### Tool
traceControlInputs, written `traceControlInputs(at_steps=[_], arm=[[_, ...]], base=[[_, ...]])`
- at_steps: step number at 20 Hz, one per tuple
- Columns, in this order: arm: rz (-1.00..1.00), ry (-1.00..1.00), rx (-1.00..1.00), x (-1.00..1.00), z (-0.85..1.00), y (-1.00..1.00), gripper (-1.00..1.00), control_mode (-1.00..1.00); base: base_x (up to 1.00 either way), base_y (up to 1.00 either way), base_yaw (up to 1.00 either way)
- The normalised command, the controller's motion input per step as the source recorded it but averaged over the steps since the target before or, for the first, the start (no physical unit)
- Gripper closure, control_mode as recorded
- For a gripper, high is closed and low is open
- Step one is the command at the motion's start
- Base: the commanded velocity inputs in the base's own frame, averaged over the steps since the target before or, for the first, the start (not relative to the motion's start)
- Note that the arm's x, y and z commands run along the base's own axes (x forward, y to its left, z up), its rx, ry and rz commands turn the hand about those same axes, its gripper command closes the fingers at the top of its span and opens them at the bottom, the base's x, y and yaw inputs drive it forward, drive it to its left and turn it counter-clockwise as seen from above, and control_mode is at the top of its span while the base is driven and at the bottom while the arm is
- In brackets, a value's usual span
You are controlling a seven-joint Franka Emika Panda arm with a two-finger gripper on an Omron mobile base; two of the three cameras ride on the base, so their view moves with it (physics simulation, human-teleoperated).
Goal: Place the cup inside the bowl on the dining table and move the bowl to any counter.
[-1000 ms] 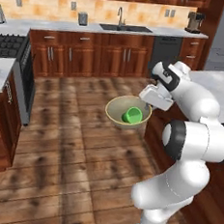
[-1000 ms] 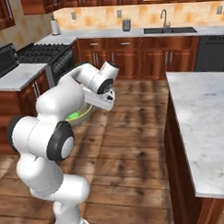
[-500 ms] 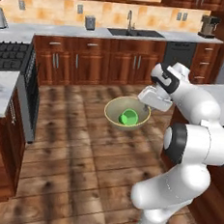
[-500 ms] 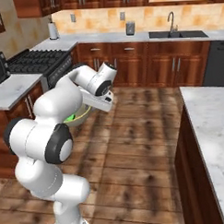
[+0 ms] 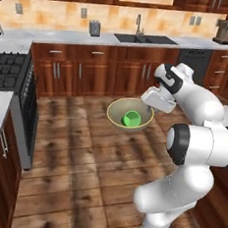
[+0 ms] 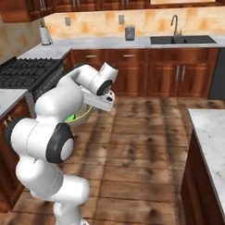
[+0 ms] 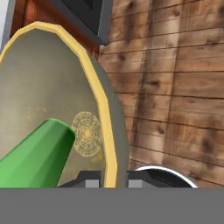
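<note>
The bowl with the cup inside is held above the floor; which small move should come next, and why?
Probably carry it on toward the counter, keeping it level. The tool pinches the bowl by its rim, over bare wood floor, with the cup loose inside. Nothing supports the bowl, so a tilt could spill the cup.

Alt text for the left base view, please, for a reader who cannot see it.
A white robot arm's pincer grips the rim of a wide tan bowl held above a wood floor, a small green cup inside it; a marble counter over reddish cabinets lies behind.
</note>
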Motion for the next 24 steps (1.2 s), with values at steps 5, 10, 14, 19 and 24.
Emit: traceControlInputs(at_steps=[5,10,14,19,24], arm=[[0.0,0.0,0.0,0.0,0.0,0.0,1.0,1.0],[0.0,0.0,0.0,0.0,0.0,0.0,1.0,1.0],[0.0,0.0,0.0,0.0,0.0,0.0,1.0,1.0],[0.0,0.0,0.0,0.0,0.0,0.0,1.0,1.0],[0.0,0.0,0.0,0.0,0.0,0.0,1.0,1.0]], base=[[1.0,0.25,0.0],[1.0,0.22,0.0],[1.0,0.21,0.0],[1.0,0.09,0.0],[1.0,0.18,0.01]])
